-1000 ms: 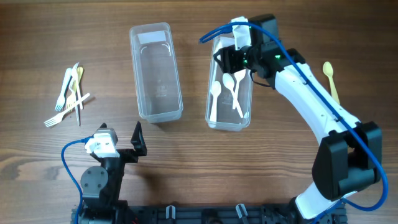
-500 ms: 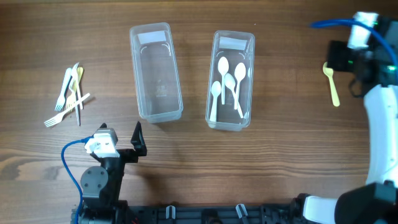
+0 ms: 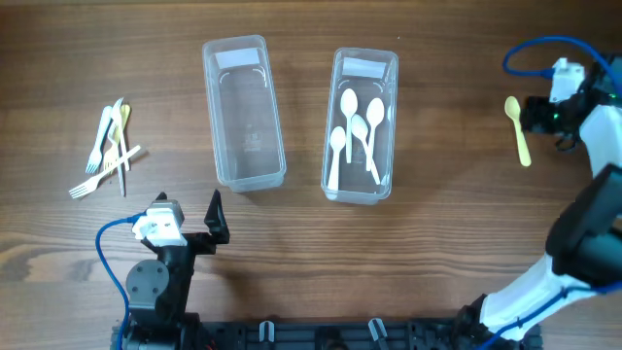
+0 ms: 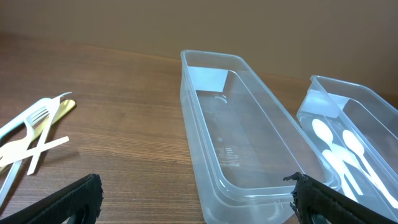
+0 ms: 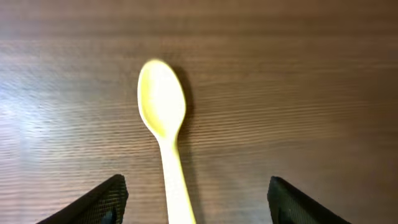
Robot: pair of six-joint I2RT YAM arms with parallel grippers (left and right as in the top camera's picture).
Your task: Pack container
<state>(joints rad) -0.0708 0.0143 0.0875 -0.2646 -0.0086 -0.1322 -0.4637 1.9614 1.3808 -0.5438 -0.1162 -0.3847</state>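
Two clear plastic containers stand side by side. The left container point(image 3: 243, 112) point(image 4: 242, 137) is empty. The right container point(image 3: 388, 73) point(image 4: 373, 106) holds several white spoons point(image 3: 358, 131) point(image 4: 339, 149). A yellow spoon point(image 3: 519, 128) point(image 5: 165, 134) lies flat on the table at the far right. My right gripper point(image 3: 534, 115) point(image 5: 196, 205) hovers over it, open, with the handle running between its fingers and nothing held. My left gripper point(image 3: 188, 207) point(image 4: 196, 205) rests wide open near the front edge, facing the empty container's near end.
A loose pile of white and yellow forks point(image 3: 109, 146) point(image 4: 31, 130) lies on the wooden table at the far left. The right arm's blue cable point(image 3: 530, 49) loops above the yellow spoon.
My right arm has swung from above the right container out to the far right, and now sits over the yellow spoon. The left arm has not moved.
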